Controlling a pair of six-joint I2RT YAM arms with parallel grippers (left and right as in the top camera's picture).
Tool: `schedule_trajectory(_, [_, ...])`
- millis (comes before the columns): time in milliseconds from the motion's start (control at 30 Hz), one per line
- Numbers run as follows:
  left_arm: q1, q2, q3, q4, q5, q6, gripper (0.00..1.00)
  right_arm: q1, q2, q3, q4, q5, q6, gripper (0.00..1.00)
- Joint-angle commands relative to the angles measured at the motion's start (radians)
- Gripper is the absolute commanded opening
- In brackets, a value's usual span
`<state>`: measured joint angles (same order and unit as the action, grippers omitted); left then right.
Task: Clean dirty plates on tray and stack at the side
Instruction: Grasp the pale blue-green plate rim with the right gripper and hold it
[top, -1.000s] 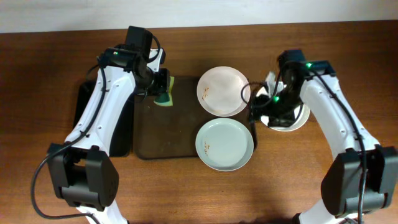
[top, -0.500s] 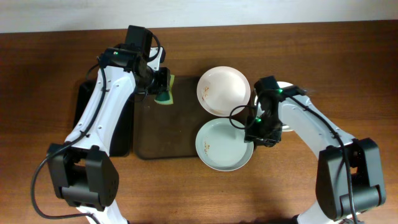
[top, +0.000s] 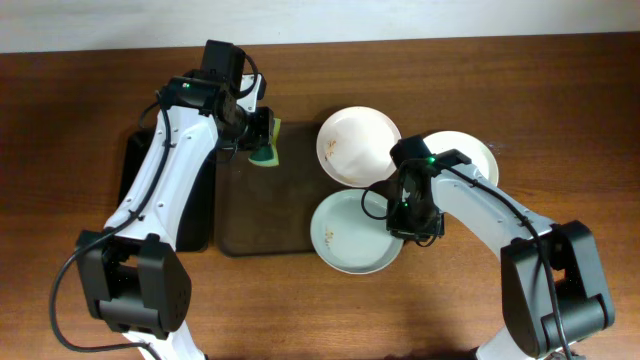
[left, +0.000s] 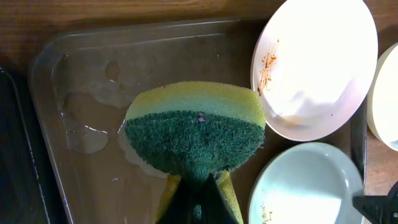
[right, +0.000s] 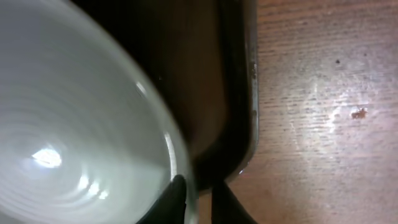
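– Tray (top: 270, 215) first: centre-left on the tabletop (top: 100, 300), with a wet film on its floor. What are the risks, largest item down?
– The tray could be dragged toward 3 o'clock if a lifted plate catches its rim. The pale blue-green plate (top: 345, 235) lies at the tray's 4 o'clock corner, overhanging the rim, with specks on it. The speckled white plate (top: 355, 140) is at the 2 o'clock corner, just beside it, so a tilt on lifting may knock it. The second white plate (top: 470, 155) rests off the tray at 3 o'clock.
– Sponge?
– The sponge (left: 196, 134) is clamped in the left gripper (left: 198, 200), near the tray's 12 o'clock edge. Drips are likely; low concern.
– Right gripper?
– The right gripper (right: 198, 198) straddles the blue-green plate's rim at its 3 o'clock, fingers nearly together. I cannot tell whether the pinch is firm. With a thin-edge hold on a glossy rim, the plate may pivot or slip out.
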<state>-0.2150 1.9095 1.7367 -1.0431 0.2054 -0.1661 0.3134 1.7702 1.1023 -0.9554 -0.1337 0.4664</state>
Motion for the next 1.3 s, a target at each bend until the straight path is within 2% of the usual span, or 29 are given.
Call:
schedule_trajectory(0, [0.0,-0.008,0.018,0.011,0.011,-0.01,0.01,0.007,-0.006,-0.008,0.002,0.015,-0.002,0.04])
schedule_trajectory(100, [0.0,-0.008,0.018,0.018,0.011,-0.01,0.01,0.007,-0.006,-0.008,-0.014,0.012,-0.003,0.04])
schedule_trajectory(200, [0.0,-0.008,0.018,0.033,0.011,-0.009,0.01,0.007,-0.006,0.002,-0.029,-0.069,-0.076,0.04])
schedule_trajectory(367, [0.004,-0.008,0.019,0.039,0.011,-0.009,0.01,0.024,-0.006,0.076,-0.066,-0.125,-0.077,0.04])
schedule_trajectory(533, [0.029,-0.008,0.019,0.039,0.024,-0.009,0.01,0.104,-0.006,0.178,-0.034,-0.118,-0.056,0.04])
schedule_trajectory(600, [0.054,-0.008,0.019,0.036,0.062,-0.009,0.01,0.161,-0.006,0.198,0.035,-0.053,0.049,0.04])
schedule_trajectory(800, [0.085,-0.008,0.019,0.008,0.069,-0.009,0.01,0.257,0.005,0.198,0.222,0.06,0.2,0.04])
schedule_trajectory(967, [0.085,-0.008,0.019,-0.021,0.068,-0.009,0.01,0.304,0.065,0.198,0.326,0.089,0.24,0.04])
schedule_trajectory(1100, [0.085,-0.008,0.018,-0.038,0.064,-0.008,0.01,0.318,0.122,0.198,0.347,0.037,0.257,0.04])
schedule_trajectory(1167, [0.085,-0.008,0.018,-0.04,0.063,-0.008,0.01,0.318,0.147,0.198,0.347,0.024,0.28,0.08])
schedule_trajectory(1267, [0.085,-0.008,0.018,-0.047,0.06,-0.008,0.01,0.314,0.151,0.198,0.357,0.013,0.28,0.26])
